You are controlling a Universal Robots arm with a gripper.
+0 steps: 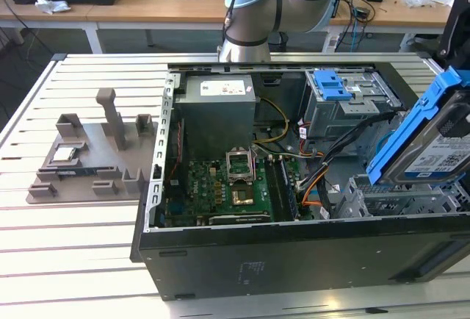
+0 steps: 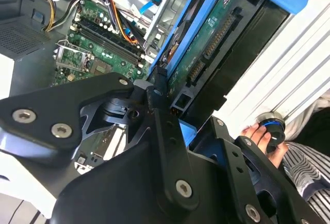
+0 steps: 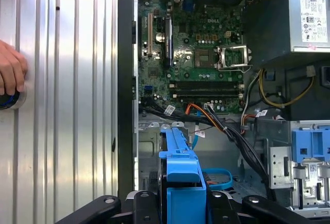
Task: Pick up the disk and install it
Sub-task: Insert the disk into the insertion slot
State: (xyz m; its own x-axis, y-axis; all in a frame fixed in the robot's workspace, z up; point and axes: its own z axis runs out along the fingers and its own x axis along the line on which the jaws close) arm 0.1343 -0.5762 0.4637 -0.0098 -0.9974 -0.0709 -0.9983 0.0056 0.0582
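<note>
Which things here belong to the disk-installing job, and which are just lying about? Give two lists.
Job in hand:
the disk
the gripper, jaws shut on it
the open computer case

Lying about:
grey fixture
small chip on it
a person's hand on the table

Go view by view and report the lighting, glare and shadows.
Exterior view: even light on the slatted table, the near wall of the computer case dark. First wrist view: bright glare streaks along the table slats, motherboard evenly lit. Second wrist view: slats washed out white, the underside of the disk shaded.
</note>
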